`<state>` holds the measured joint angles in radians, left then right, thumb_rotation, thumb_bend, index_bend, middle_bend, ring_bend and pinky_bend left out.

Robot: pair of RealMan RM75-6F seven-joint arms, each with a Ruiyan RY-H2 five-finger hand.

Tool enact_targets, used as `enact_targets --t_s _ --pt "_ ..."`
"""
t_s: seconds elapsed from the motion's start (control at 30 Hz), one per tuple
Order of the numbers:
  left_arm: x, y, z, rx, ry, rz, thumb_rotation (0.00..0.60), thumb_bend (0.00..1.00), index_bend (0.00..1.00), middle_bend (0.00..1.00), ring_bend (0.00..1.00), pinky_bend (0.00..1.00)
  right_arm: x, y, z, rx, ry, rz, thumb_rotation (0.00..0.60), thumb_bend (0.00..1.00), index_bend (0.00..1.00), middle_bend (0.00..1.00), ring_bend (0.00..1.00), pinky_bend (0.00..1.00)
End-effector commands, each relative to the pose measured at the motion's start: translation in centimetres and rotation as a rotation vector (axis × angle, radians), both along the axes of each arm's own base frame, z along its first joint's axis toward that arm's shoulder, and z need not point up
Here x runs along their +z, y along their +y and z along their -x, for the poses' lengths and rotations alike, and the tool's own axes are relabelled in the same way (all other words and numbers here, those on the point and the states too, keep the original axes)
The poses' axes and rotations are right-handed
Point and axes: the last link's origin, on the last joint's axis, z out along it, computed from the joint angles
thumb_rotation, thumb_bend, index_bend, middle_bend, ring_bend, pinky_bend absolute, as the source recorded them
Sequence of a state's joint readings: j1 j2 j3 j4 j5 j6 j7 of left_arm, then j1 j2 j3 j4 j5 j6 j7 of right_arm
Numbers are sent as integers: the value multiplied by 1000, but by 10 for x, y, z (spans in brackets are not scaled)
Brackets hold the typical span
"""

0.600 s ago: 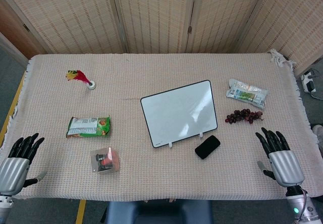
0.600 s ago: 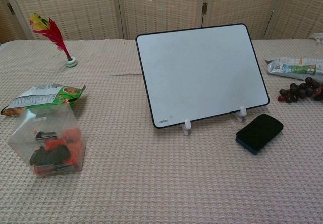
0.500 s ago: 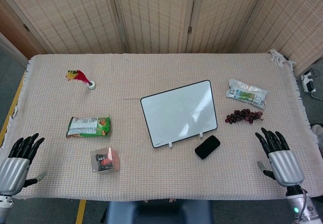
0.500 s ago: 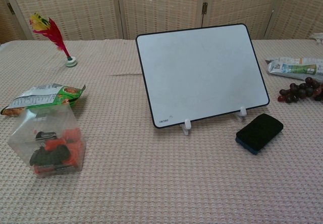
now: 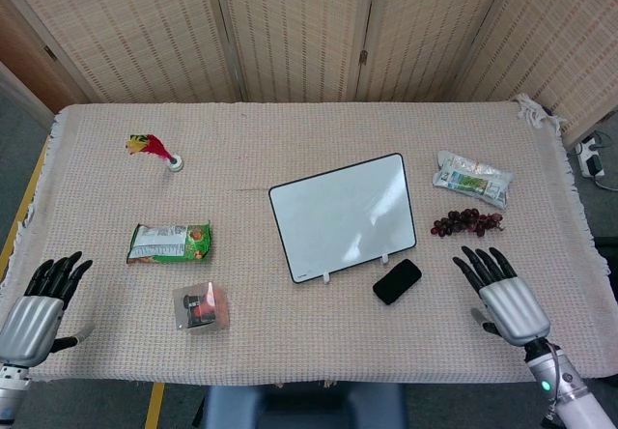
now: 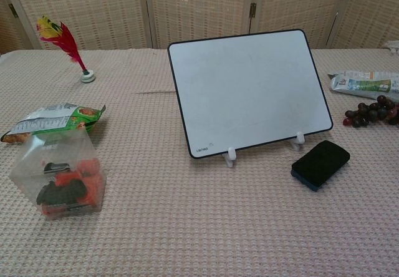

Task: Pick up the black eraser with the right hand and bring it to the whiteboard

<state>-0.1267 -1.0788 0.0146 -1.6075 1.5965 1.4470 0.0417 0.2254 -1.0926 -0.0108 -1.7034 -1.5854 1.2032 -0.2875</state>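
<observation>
- The black eraser [image 5: 397, 281] lies flat on the surface [image 5: 319, 352], just in front of the right foot of the whiteboard [image 5: 341, 215]; in the chest view it sits close to that foot but apart from it, with a blue underside showing at its near edge.
- The whiteboard stands propped on two small white feet near the middle of the surface, leaning back, its face blank.
- The right robot hand [image 5: 502, 293] hovers over the near right part of the surface, to the right of the black eraser and apart from it, fingers spread and pointing away from the robot, holding nothing.
- The left robot hand [image 5: 41, 303] is at the near left edge of the surface, fingers likewise apart and empty, well away from everything.
- Neither robot hand shows in the chest view.
- A bunch of dark grapes [image 5: 465, 222] lies right of the whiteboard, with a white and green packet [image 5: 471, 178] just behind it.
- A green snack bag [image 5: 169, 243] lies on the left side, and a clear plastic box [image 5: 202, 306] holding orange and black items sits nearer the robot.
- A red and yellow feathered shuttlecock [image 5: 154, 149] rests at the far left, on its white base.
</observation>
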Motion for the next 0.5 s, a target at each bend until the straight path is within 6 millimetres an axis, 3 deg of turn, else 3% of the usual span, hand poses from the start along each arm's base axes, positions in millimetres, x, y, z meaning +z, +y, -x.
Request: enact_targets --t_s 0.03,0.2,0.5 --pt "4 -1 2 10 -8 -4 600 231 0 0 0 0 -14 -20 -22 46 78 -82 600 353 194 0 0 0" --pt "10 -3 4 16 -57 -13 600 231 0 0 0 0 -39 -38 -35 77 134 -132 600 353 306 0 0 0" --pt "13 -2 6 17 -82 -14 600 231 0 0 0 0 -76 -48 -60 144 206 -164 600 354 314 0 0 0"
